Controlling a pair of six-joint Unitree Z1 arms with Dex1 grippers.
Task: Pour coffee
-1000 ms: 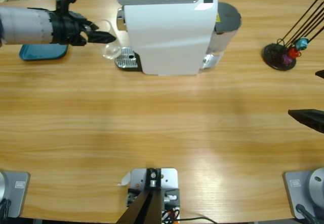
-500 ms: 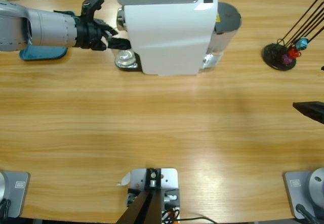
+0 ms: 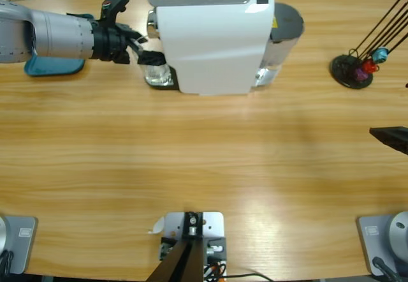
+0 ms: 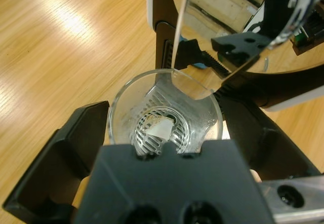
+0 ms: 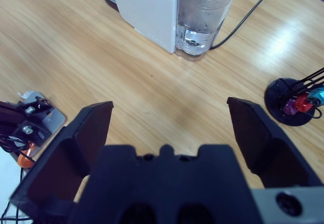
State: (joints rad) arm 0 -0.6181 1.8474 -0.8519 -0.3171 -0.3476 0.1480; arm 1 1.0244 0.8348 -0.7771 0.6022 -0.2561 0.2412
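Wooden table (image 3: 204, 161); left gripper (image 3: 152, 59) clamps clear glass (image 4: 164, 113) on coffee machine (image 3: 213, 36) grille; centre under spout, then release gently; right gripper (image 5: 169, 127) wide open, empty.

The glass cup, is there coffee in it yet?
No, the glass cup between the left gripper fingers is clear, and the metal drip grate shows through its bottom.

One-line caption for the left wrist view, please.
Left gripper holding a clear glass cup on the coffee machine drip grate.
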